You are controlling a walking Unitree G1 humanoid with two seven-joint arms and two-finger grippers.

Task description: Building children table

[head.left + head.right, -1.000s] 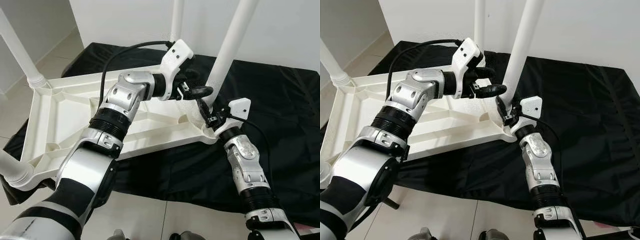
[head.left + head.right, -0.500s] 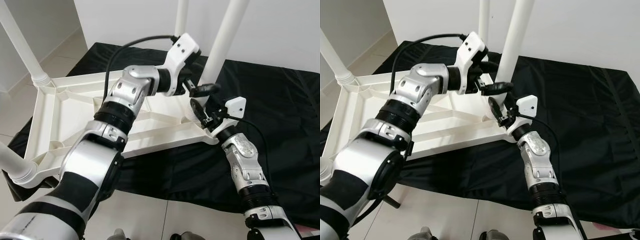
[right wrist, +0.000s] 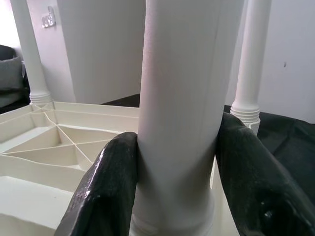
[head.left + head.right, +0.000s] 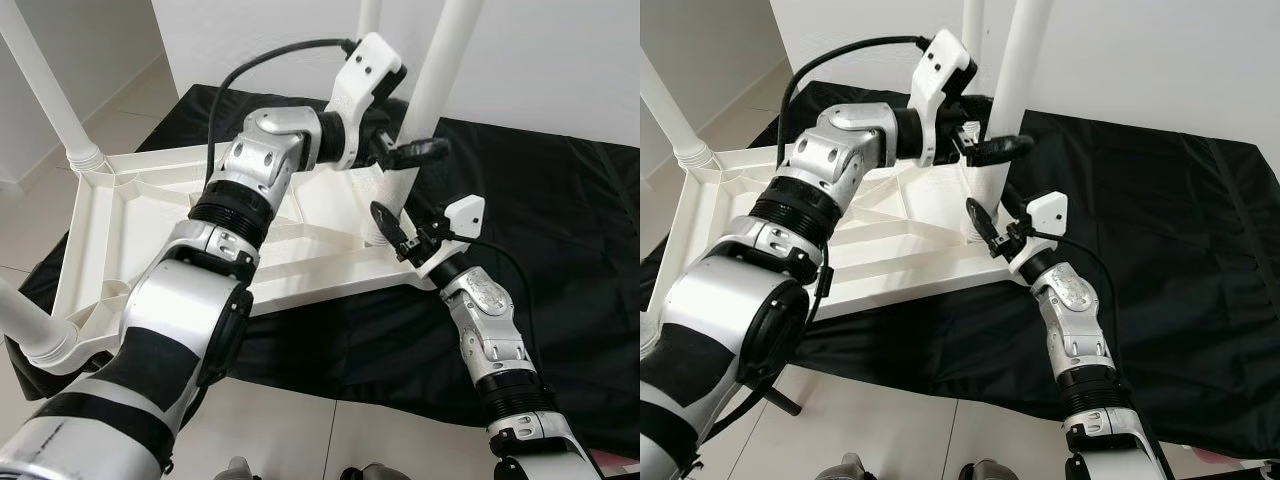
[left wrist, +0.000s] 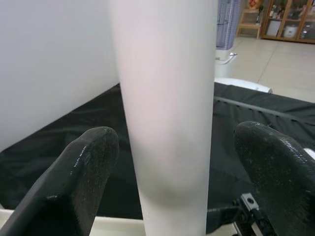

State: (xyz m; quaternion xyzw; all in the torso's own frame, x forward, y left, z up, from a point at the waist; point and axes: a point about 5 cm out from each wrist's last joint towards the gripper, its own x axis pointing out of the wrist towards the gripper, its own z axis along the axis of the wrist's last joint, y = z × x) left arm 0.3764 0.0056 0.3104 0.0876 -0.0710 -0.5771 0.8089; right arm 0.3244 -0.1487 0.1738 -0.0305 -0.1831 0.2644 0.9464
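The white children's table (image 4: 150, 220) lies upside down on a black cloth (image 4: 560, 200). Its near right leg (image 4: 440, 70) stands upright in its corner socket. My right gripper (image 4: 392, 222) is shut on that leg just above the socket, and both fingers (image 3: 106, 187) press its sides. Higher up the same leg (image 5: 167, 113), my left gripper (image 4: 405, 150) is open. Its fingers (image 5: 83, 167) straddle the leg with a small gap on each side.
Three more white legs stand up from the table: one at the back (image 4: 367, 20), one far left (image 4: 50, 90), one near left (image 4: 25, 335). A white wall rises behind. Pale tiled floor (image 4: 300, 430) lies in front of the cloth.
My left gripper has risen and moved in, so its fingers now straddle the leg higher up. The right gripper has stayed at the leg's base. The camera has shifted slightly.
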